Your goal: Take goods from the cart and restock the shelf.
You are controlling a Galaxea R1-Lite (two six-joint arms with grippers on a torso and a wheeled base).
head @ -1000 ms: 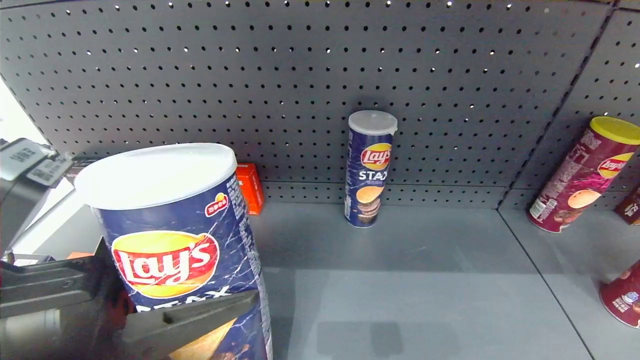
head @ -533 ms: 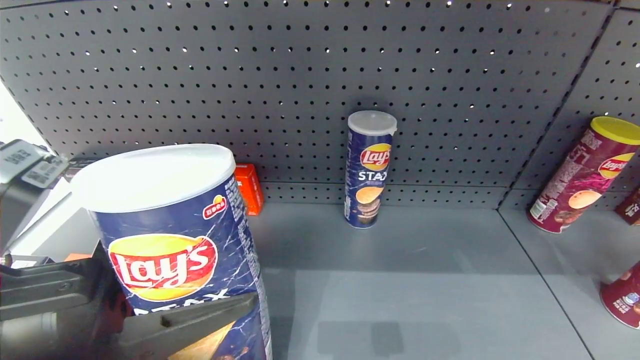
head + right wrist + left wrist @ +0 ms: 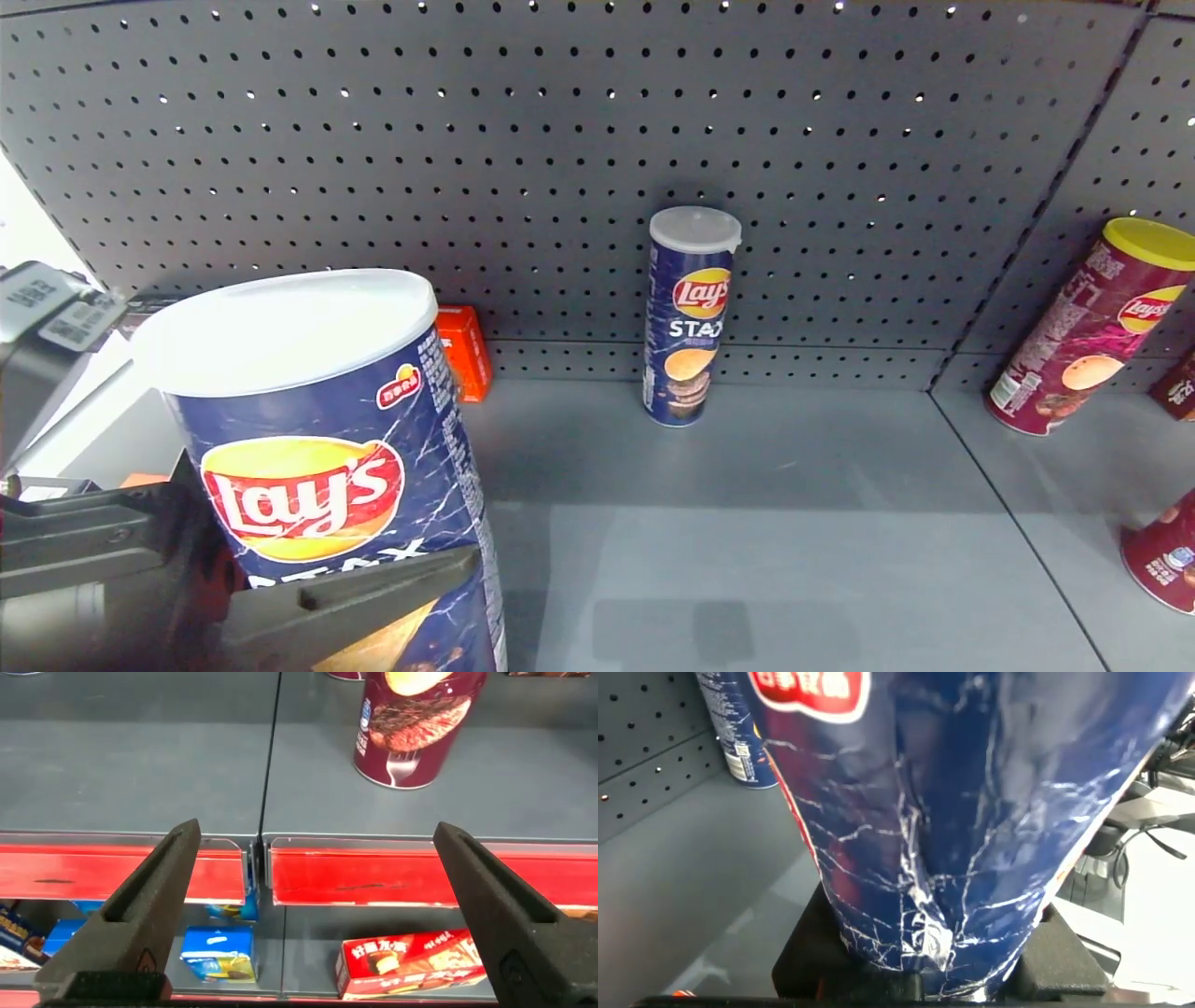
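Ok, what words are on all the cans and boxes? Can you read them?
held blue can: a brand logo; the word beneath is partly hidden.
standing blue can: same logo and word.
maroon can: logo; side print too small.
orange box: too small.

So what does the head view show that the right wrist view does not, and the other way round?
Head view: a blue can in the left claw, a second blue can standing at the pegboard, and an orange box at the back.
Right wrist view: the open right claw, a red strip along the front edge, and a red box and a blue pack on the level below.
Both: the shelf and a maroon can; I cannot tell whether it is the same can.
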